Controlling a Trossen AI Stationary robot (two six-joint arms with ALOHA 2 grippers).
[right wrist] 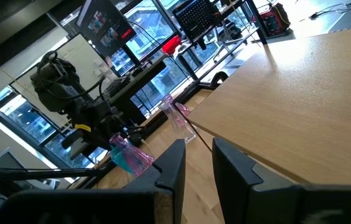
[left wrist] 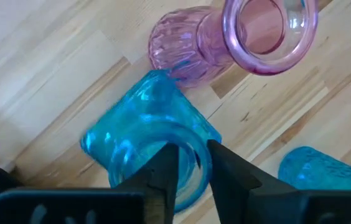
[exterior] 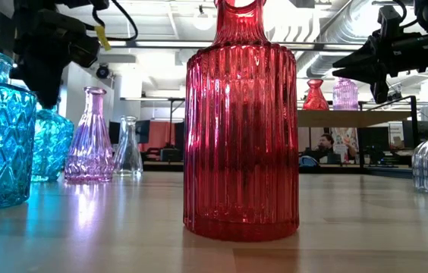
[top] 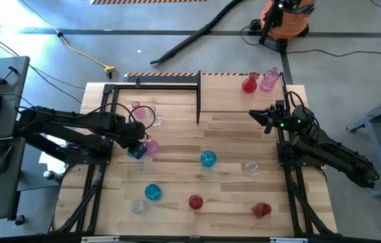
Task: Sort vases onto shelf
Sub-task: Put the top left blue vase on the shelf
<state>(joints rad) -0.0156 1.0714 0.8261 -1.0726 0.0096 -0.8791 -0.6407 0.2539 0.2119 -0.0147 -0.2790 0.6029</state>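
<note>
Now grasping: left end effector (left wrist: pixel 190 163) closing over the rim of the blue vase (left wrist: pixel 147 140) on the bench (top: pixel 231 142), touching a pink vase (left wrist: pixel 188 53). Next, probably lifting toward the shelf (top: pixel 292 88). Right end effector (top: pixel 255 117) clenched, empty, waiting.

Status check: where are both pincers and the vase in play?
Left pincer astride the rim of blue vase. Pink vase close beside it. Right pincer shut, empty, raised at table's right.
</note>
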